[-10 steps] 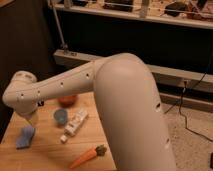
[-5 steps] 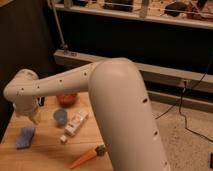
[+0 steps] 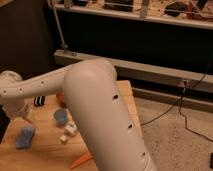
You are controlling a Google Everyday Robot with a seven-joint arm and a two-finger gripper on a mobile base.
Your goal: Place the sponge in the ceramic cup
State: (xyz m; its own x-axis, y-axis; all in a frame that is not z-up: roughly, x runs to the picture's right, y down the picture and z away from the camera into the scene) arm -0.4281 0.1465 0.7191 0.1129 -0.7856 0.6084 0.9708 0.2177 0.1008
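The pale blue sponge lies flat on the wooden table near its left front corner. The light-blue ceramic cup stands upright to its right, near the table's middle. My white arm reaches across from the right, and its large elbow covers much of the table. The gripper hangs from the wrist at the far left, just above and behind the sponge and left of the cup. Nothing shows inside the cup.
A black-and-white striped oblong lies behind the gripper. An orange-red bowl peeks out under the arm. A white bottle lies beside the cup, an orange carrot at the front edge. Dark shelving stands behind the table.
The elbow has swung left and lower, covering more of the table. The wrist has shifted slightly left. Sponge and cup have not moved.
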